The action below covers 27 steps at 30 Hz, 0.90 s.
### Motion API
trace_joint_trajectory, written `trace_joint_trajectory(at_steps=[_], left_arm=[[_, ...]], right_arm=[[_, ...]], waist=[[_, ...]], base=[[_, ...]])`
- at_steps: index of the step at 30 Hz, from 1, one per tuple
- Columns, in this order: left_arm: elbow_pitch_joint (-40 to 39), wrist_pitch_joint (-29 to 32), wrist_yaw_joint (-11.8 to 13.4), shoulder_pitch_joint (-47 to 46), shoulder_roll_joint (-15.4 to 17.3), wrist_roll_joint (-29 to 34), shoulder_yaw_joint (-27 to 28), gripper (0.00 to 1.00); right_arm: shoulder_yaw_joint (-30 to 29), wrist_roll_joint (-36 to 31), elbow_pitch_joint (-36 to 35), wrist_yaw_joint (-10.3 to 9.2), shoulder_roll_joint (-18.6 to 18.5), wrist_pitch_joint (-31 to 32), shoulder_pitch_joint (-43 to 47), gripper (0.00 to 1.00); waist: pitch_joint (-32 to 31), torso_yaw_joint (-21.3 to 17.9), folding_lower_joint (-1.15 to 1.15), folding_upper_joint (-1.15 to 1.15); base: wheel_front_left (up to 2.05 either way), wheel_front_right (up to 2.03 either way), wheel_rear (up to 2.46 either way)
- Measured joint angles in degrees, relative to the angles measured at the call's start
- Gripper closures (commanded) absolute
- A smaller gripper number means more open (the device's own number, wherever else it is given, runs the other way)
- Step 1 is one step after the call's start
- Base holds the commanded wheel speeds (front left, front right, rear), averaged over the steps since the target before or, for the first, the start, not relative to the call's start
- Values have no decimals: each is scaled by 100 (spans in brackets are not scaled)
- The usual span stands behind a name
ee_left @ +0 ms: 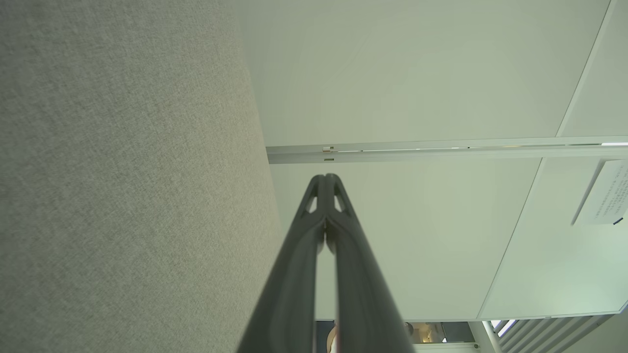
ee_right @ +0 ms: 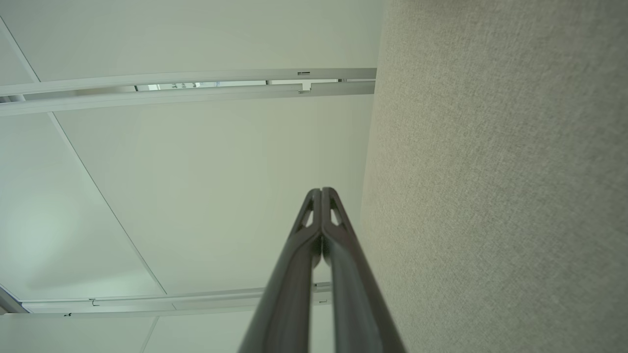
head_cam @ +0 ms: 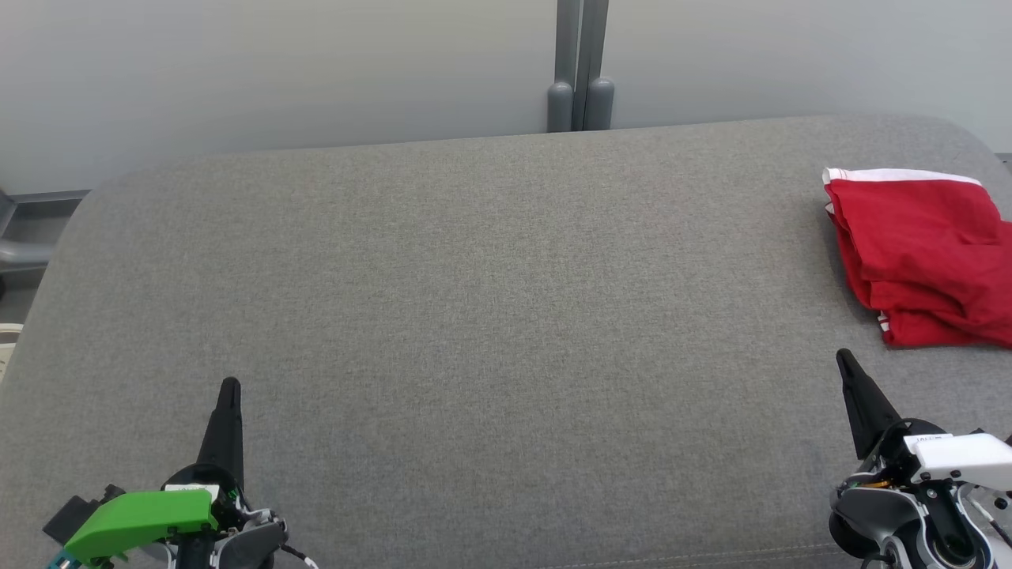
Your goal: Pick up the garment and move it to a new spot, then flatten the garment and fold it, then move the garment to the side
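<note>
Both dark fingers (ee_left: 294,274) of the left gripper (ee_left: 325,178) are pressed tight together, tip to tip, with nothing between them. The right gripper (ee_right: 321,190) looks the same. Its two fingers (ee_right: 289,284) are squeezed together and hold nothing.

From the head view, the left gripper sits low on the left side, over the near part of a big gray cloth cushion (head_cam: 474,300). It has a green cover (head_cam: 138,521) at its wrist. The right gripper sits low on the right side and has a white cover (head_cam: 961,457) at its wrist. Both grippers point away from the robot. They do not touch the cushion.

The red garment (head_cam: 925,253) lies on the cushion at the far right, and the edge of the picture cuts part of it off. It is folded into a pile of layers. A white band runs along its far edge, and small white stripes show at its near corner. It lies just past the tip of the right gripper, near it but not touching. The left gripper is well apart from it.

Behind the cushion is a pale wall with a gray post (head_cam: 579,71). In the left wrist view, the cushion is on the left and the wall is on the right, with a silver rail (ee_left: 417,149) and a white paper sign (ee_left: 601,193).
</note>
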Motion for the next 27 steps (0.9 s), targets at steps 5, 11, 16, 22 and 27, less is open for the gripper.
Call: trace_joint_trajectory(at_steps=[5,11,16,22,27], left_arm=[[0,0,0,-1,0,0,1,100],[0,1,0,-1,-1,0,2,100],[0,1,0,-1,-1,0,2,100],[0,1,0,-1,-1,0,3,100],[0,1,0,-1,-2,0,3,100]], right_arm=[[-3,-16,0,0,3,0,-1,100],[-8,-19,1,0,9,2,-1,100],[-11,-22,1,0,11,10,-1,100],[-15,-23,1,0,13,10,-2,100],[-18,-23,1,0,14,10,-2,100]], waist=[[0,0,0,0],[0,0,0,0],[0,0,0,0],[0,0,0,0],[0,0,0,0]], base=[[0,0,0],[0,0,0],[0,0,0],[0,0,0],[0,0,0]])
